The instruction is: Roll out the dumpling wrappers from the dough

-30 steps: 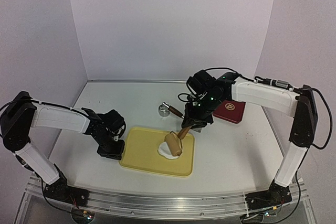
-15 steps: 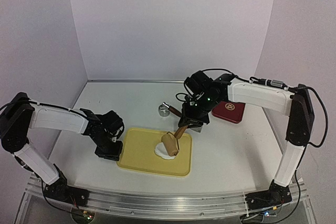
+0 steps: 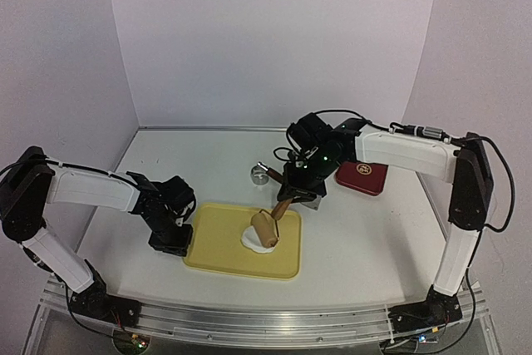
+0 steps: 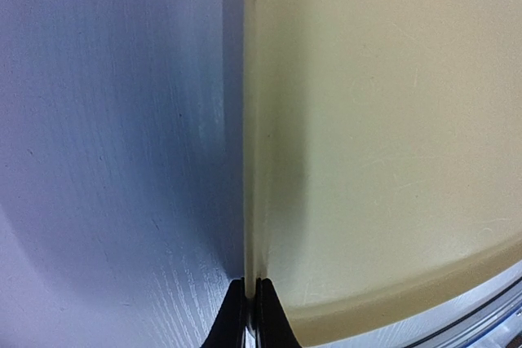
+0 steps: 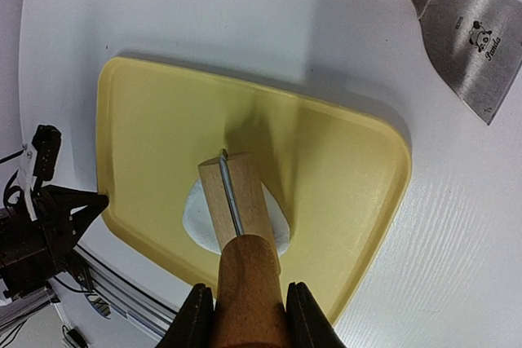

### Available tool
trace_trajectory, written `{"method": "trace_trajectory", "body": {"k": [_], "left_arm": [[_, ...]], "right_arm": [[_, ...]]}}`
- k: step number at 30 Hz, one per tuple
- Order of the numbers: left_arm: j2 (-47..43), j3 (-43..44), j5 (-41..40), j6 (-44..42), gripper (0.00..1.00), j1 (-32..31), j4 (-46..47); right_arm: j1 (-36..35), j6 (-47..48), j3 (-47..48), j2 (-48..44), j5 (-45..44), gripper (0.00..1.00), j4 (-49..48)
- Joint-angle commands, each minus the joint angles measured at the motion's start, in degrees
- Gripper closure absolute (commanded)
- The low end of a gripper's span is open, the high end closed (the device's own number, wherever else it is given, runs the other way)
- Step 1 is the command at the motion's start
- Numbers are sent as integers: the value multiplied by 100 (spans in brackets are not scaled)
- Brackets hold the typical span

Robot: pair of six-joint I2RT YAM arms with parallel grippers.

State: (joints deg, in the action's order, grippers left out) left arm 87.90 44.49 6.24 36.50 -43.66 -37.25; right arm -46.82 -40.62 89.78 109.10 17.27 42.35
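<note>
A flattened white patch of dough (image 5: 194, 214) lies on the yellow tray (image 5: 342, 160). A wooden roller (image 5: 235, 193) rests on top of it and hides its middle. My right gripper (image 5: 249, 315) is shut on the roller's brown handle, jaws on both sides of it. From above, the roller (image 3: 265, 226) slants down from the right gripper (image 3: 288, 202) onto the dough (image 3: 248, 242). My left gripper (image 4: 251, 292) is shut on the tray's left rim (image 4: 253, 201), pinching it at the tray's (image 3: 220, 243) left edge (image 3: 184, 239). The dumpling wrapper is being rolled out from this dough.
A steel ring cutter (image 3: 258, 175) stands behind the tray. Beside it lies a steel scraper (image 5: 469, 34) with a brown handle. At the right rear lies a flat dark red object (image 3: 364, 176). White walls close the table's back and sides.
The right arm has shifted left with the roller, which has travelled leftward over the dough. The tray and the left gripper on it have slid a little to the left.
</note>
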Motion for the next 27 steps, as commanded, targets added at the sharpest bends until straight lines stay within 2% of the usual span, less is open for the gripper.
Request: {"method": "trace_trajectory", "body": {"k": [1, 17, 27], "left_arm": [[-14, 129, 10, -9, 100, -29, 248], [-49, 3, 42, 41, 100, -28, 280], [-182, -92, 21, 85, 100, -29, 273]], "right_arm": [[-450, 29, -613, 1010, -425, 100, 360], [-596, -157, -782, 1515, -517, 100, 384], [-677, -252, -671, 1726, -826, 100, 749]]}}
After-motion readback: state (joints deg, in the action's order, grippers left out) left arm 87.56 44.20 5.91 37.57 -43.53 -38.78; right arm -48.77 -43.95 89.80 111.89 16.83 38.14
